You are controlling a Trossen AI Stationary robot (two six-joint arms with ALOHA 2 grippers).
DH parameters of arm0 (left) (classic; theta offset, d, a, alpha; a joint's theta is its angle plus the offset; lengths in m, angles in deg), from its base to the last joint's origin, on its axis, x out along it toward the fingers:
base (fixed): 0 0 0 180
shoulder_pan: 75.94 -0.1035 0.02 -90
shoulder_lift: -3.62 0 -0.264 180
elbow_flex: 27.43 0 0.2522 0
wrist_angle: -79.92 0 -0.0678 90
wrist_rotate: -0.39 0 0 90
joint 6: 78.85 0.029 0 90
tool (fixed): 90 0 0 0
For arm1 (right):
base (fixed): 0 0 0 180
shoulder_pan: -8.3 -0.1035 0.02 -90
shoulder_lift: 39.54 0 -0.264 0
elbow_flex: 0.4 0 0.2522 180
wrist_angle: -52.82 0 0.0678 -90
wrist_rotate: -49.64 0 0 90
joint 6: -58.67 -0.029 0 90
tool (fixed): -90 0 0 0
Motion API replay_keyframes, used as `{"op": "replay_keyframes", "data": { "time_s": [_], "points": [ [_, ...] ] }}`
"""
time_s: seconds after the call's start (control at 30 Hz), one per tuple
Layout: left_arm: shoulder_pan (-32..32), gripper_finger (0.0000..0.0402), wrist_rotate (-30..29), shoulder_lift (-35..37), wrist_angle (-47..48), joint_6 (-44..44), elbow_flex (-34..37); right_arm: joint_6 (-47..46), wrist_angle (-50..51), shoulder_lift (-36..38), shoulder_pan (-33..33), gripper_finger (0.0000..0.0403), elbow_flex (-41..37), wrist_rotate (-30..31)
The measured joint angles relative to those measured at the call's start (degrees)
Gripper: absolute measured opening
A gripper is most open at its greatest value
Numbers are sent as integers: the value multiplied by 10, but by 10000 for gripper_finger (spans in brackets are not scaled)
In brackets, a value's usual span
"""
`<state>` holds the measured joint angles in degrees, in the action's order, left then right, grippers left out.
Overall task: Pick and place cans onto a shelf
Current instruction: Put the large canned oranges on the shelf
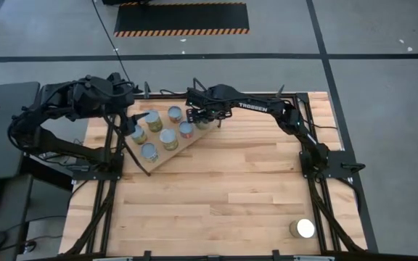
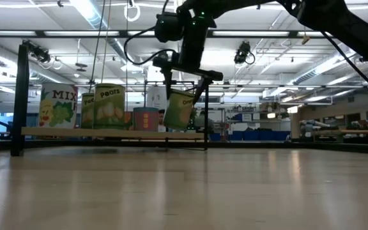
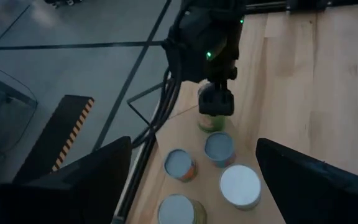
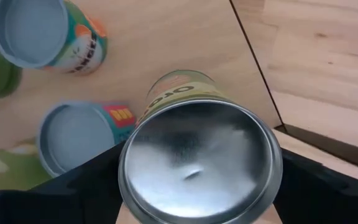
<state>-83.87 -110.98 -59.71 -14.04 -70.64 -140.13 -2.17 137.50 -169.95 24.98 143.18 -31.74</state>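
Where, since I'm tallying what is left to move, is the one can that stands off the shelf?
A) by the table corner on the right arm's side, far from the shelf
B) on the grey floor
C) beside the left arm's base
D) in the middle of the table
A: the high view shows a lone can on the tabletop by that corner, well away from the shelf.

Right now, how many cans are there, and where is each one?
Cans standing free on the shelf: 6
Tilted can between the right end effector's fingers, over the shelf edge: 1
Lone can on the tabletop, near right corner: 1
Total: 8 cans
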Motion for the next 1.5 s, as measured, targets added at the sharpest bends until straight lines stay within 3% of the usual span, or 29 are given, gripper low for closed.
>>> {"op": "replay_keyframes", "data": {
  "time_s": [0.27,0.63,0.73,0.97,1.1,1.33,1.5],
  "points": [
    [0,352,-11,5,-8,12,0,4,-19,0,9,370,0,5],
    [0,352,-13,8,-9,10,0,21,-13,31,9,368,41,53],
    [0,352,-13,14,-4,4,0,81,7,56,-1,364,52,53],
    [0,349,-13,43,26,-4,0,361,112,88,-49,346,50,49],
    [0,342,-13,50,29,-31,0,425,95,88,-75,314,25,43],
    [0,328,-13,53,66,-63,0,277,71,86,-79,200,-65,49],
    [0,311,-13,53,59,-67,0,267,3,86,-65,123,-143,50]
  ]
}}
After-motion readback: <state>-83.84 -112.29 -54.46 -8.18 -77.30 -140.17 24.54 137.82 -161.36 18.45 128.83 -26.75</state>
